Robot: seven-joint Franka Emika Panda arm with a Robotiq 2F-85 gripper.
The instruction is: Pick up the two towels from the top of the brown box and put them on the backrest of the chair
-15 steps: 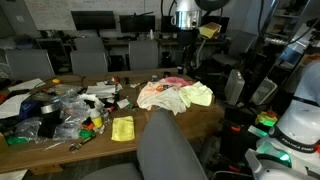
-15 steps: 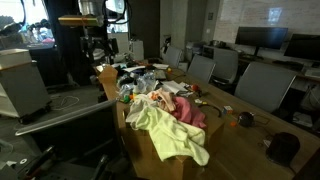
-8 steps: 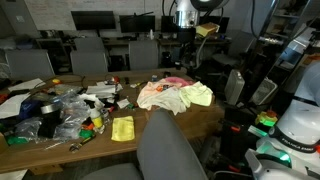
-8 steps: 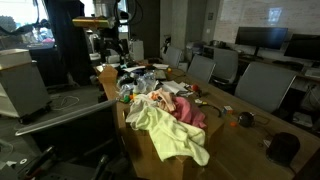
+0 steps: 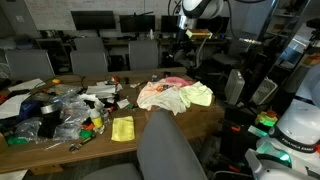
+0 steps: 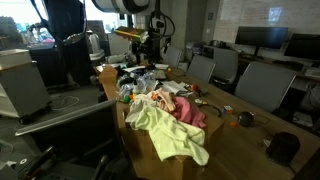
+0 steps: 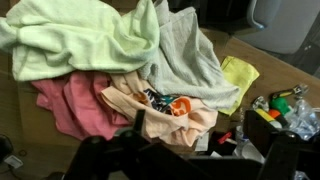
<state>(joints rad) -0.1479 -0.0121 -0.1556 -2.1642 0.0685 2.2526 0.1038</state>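
Green towel (image 7: 80,40) lay partly over pink towel (image 7: 65,100) | pincer (image 5: 186,48) hung above, likely lining up a grasp (opening: fully open).

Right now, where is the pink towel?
In the wrist view the pink towel lies at lower left, partly under the pale green towel and beside the peach cloth.

A long wooden worktop (image 5: 60,148) carries a heap of clutter (image 5: 70,108) at its left end: dark items, clear plastic wrapping and small bright bits. Just right of the heap, near the front edge, a small yellow cloth (image 5: 122,128) lies flat. Beyond the far side stand grey office chairs (image 5: 88,58), with dark monitors (image 5: 93,20) behind them. At the far right a white machine (image 5: 300,118) shows a green light. In an exterior view, a dark round object (image 6: 285,148) rests on the worktop's near right end.
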